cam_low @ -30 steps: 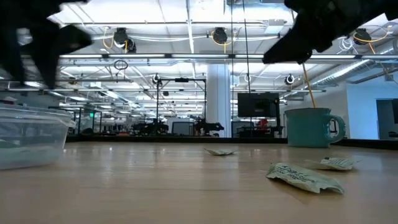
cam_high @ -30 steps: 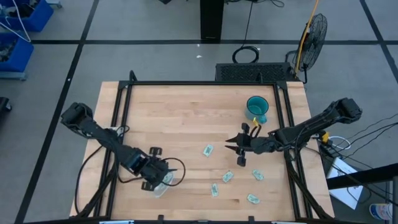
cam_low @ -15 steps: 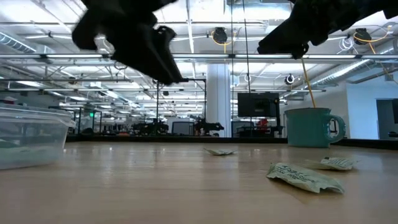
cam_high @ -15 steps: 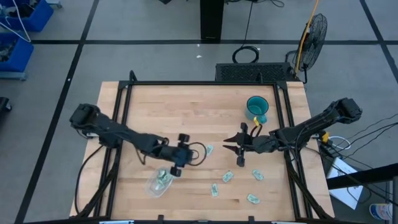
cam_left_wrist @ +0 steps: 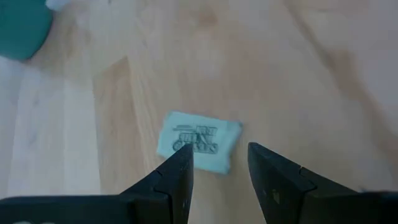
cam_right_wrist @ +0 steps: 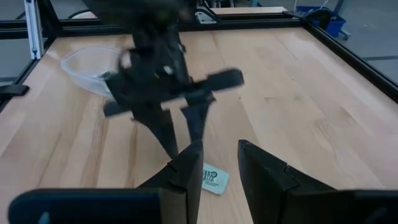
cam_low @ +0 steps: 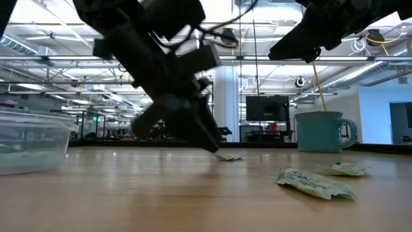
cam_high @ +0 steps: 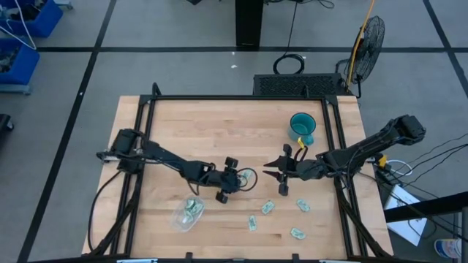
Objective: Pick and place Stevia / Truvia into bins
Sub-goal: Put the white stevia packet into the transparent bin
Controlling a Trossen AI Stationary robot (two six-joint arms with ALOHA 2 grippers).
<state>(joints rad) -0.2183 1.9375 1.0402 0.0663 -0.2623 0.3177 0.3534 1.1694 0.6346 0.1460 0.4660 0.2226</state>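
Pale wood table (cam_high: 219,124): open left pincer (cam_left_wrist: 217,165) over flat paper sachet (cam_left_wrist: 198,140).

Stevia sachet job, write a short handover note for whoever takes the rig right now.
Left end effector: open, low over a pale green-and-white paper sachet at mid-table, not gripping it.
Right end effector: open, hovering near the teal mug, empty.
See-through plastic tub: front left of the wooden table, sachets already inside.
Left to do: the mid-table sachet plus four loose ones at front right.
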